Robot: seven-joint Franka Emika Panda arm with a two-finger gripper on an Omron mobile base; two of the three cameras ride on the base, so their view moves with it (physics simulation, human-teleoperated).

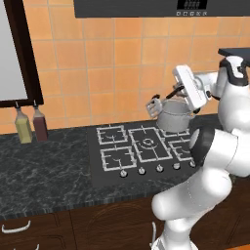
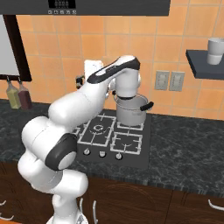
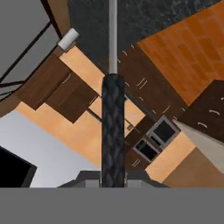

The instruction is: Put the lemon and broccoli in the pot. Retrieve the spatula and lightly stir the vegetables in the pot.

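We see the spatula (image 1: 161, 102) held up beside the pot (image 1: 174, 116): its slotted silver-grey square head sits at the pot's left rim, its thin black handle slanting up to the gripper (image 1: 181, 89). In the hand view the handle (image 3: 113, 131) shows a dark woven texture with a smooth grey shaft beyond, and the fingers are clamped narrowly on it. The shiny steel cylinder, with dark side handles, stands on the back right burner of the black stove (image 1: 139, 146), set into a speckled dark stone counter (image 1: 44, 161).
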